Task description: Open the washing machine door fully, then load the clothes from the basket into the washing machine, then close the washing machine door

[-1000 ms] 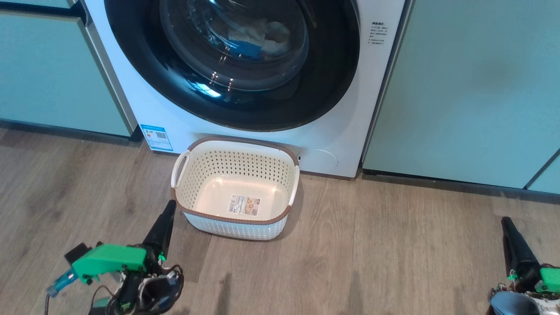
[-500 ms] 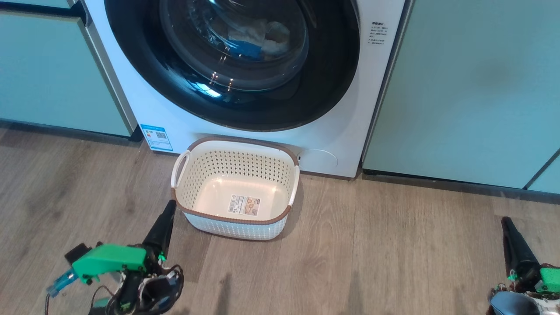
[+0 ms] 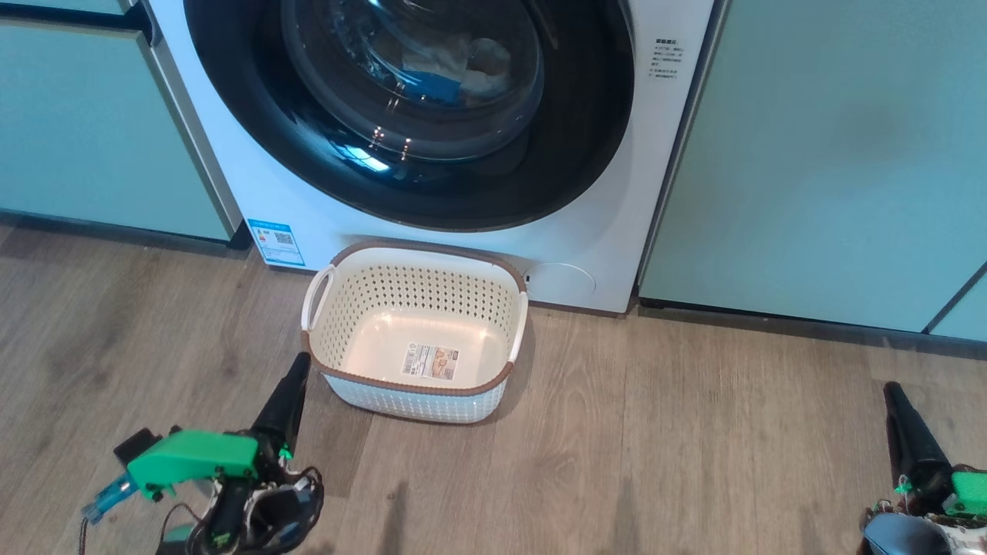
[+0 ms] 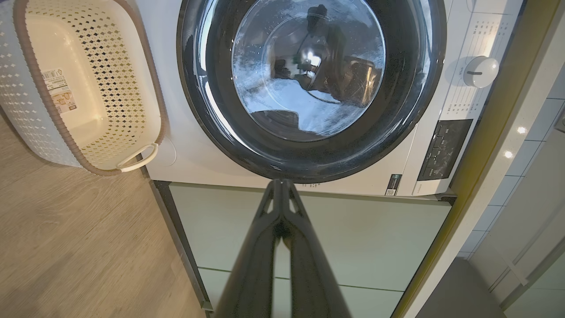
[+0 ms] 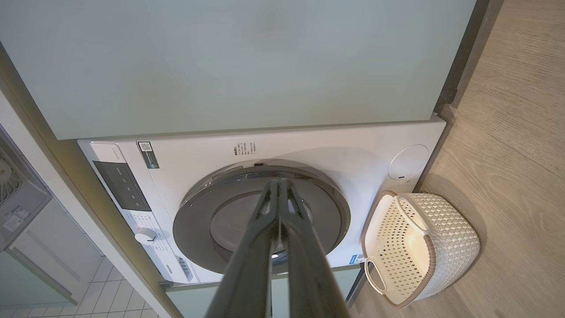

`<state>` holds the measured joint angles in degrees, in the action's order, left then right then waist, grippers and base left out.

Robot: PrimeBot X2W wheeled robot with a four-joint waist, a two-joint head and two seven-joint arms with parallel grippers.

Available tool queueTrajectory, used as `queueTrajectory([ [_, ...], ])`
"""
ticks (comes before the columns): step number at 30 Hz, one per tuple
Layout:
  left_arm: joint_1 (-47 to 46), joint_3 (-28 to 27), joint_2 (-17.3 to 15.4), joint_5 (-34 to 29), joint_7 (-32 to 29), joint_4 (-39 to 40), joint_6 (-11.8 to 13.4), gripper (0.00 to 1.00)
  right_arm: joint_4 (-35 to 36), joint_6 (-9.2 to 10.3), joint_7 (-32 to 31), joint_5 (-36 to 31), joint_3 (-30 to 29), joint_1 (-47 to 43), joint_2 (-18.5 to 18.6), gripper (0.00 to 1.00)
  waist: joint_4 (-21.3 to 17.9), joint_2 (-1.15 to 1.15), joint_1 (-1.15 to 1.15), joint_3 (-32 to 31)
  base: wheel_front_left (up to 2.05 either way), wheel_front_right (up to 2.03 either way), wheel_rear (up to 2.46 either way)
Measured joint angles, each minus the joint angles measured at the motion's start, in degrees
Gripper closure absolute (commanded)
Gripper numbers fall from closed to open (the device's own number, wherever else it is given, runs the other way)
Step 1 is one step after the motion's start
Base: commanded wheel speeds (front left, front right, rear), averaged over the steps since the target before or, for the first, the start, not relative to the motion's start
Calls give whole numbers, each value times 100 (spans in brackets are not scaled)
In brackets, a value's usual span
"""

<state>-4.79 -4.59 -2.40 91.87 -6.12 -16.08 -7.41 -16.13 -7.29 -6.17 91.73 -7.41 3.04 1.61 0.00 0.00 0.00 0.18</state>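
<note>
floor [image 3: 694,447]: wood-look planks | on it: cream basket [image 3: 416,407], just before washing machine [image 3: 601,231]

Print on basket [image 3: 416,302] label [image 3: 429,361] and washer [image 3: 617,231] sticker [image 3: 272,243] is illegible

Head and wrists toward washing machine [image 3: 601,231]

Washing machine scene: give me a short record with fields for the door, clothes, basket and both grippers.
door: looks shut
clothes: inside, seen through the door
basket: empty, upright on the floor in front of the washing machine
left gripper: shut, holding nothing
right gripper: shut, holding nothing
</note>
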Motion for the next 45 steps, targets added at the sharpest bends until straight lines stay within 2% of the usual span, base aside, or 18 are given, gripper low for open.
queueTrajectory([
  [45, 0, 0, 0, 0, 0, 0, 0, 100, 0, 0, 0, -1, 0, 0, 0, 100, 0, 0, 0, 0, 0, 0, 0],
])
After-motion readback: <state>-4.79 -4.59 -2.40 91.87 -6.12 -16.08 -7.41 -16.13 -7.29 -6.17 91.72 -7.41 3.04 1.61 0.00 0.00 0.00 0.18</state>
